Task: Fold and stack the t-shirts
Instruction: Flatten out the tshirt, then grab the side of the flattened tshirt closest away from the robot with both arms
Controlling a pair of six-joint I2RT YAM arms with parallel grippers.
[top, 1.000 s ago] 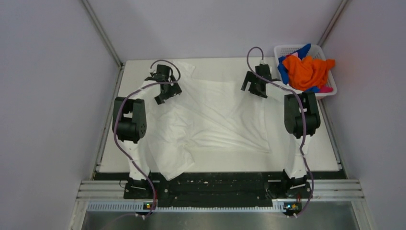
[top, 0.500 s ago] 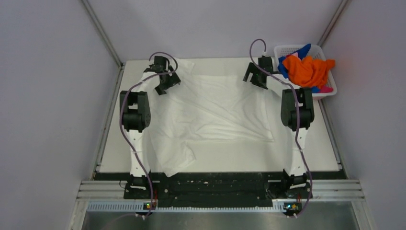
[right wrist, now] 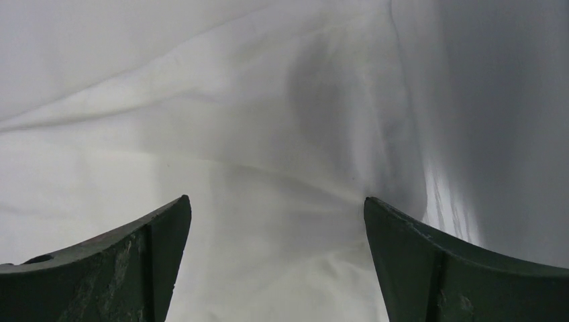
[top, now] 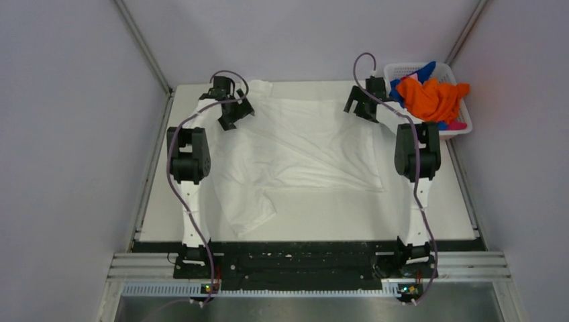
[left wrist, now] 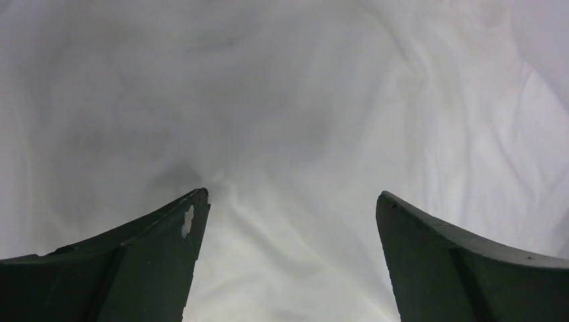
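Left pincer (left wrist: 292,194) gapes over white t-shirt (top: 302,147) on pale table (top: 335,218) between lilac walls (top: 67,134).

The top external camera sits high behind the arm bases (top: 193,258), at the bottom of its frame, and looks steeply down on the whole table (top: 315,218). The left wrist camera peers past its left fingers (left wrist: 127,268) and the right wrist camera past its right fingers (right wrist: 114,268). Both are very close to the white t-shirt (top: 302,144), which fills their frames. All three views share that cloth.
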